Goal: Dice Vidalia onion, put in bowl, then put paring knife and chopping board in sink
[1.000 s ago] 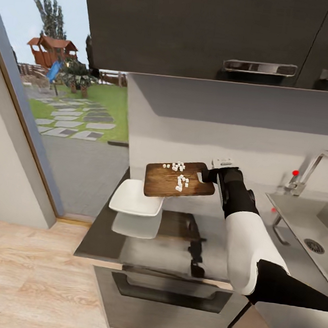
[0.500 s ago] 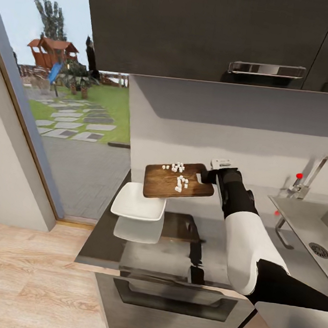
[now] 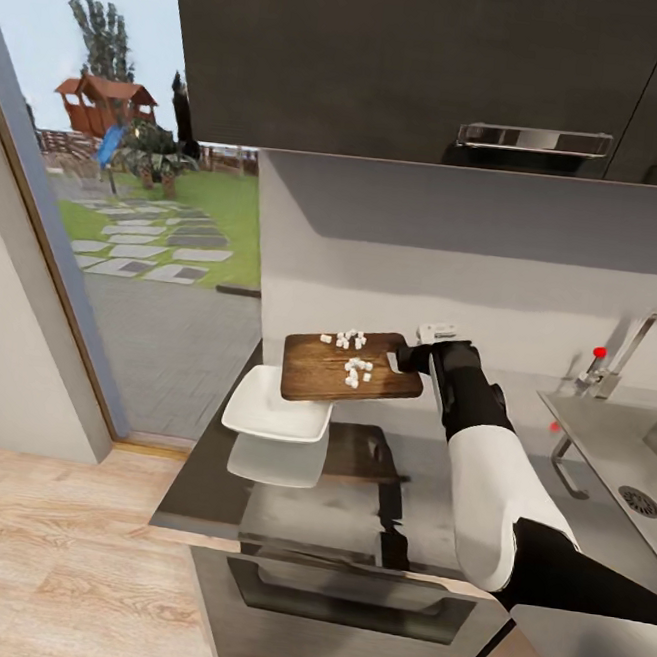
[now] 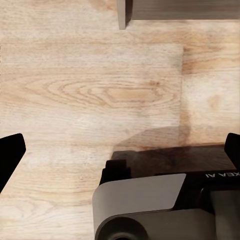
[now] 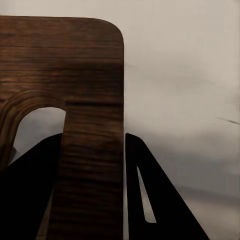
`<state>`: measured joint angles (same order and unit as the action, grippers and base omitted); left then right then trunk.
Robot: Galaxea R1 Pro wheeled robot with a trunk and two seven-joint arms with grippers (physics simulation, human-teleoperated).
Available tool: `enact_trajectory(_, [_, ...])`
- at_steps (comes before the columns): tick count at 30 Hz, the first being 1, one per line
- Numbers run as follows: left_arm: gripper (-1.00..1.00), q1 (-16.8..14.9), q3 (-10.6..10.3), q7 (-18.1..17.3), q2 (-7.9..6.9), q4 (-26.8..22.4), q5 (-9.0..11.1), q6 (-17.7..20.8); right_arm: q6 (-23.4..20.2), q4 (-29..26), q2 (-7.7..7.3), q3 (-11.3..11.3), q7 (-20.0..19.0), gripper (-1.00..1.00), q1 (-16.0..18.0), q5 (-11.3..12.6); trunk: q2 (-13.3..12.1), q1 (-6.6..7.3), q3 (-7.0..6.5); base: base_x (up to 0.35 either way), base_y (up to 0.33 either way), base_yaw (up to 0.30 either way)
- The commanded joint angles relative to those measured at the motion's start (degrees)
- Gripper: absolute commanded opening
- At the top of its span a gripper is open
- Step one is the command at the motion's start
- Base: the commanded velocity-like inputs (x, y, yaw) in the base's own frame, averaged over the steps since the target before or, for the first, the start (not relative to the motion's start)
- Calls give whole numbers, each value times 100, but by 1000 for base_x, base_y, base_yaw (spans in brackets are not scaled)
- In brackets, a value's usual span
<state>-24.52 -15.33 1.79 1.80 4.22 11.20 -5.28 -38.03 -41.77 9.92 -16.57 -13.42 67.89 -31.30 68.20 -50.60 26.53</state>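
The chopping board, carrying white diced onion pieces, is held above the countertop at frame centre, its left edge over the white bowl. It is clamped at its right end by the right gripper. The left gripper's fingertips are spread wide over wooden floor.

Right arm reaching from the lower right of the head view up toward the frame's centre: black upper section at the lower right edge, white forearm shell mid-way, black wrist above it. Right gripper at the end, just right of centre, clamped on the handle end of the brown wooden rectangular chopping board, held raised and roughly level. In the right wrist view, dark fingers flanking the board's handle strip. In the left wrist view, black fingertips spread wide at opposite edges, empty between.
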Motion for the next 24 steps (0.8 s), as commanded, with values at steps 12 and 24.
enact_trajectory(12, [100, -9, -49, 6, 5, 26, 53, -44, -11, -7, 7, -35, -44, -100, 5, -43, 4, 0, 6, 0, 0, 0])
enact_trajectory(24, [100, -9, -49, 6, 5, 26, 50, -44, -19, -3, 7, -31, -20, -100, 5, -43, 4, 0, -70, 0, 0, 0])
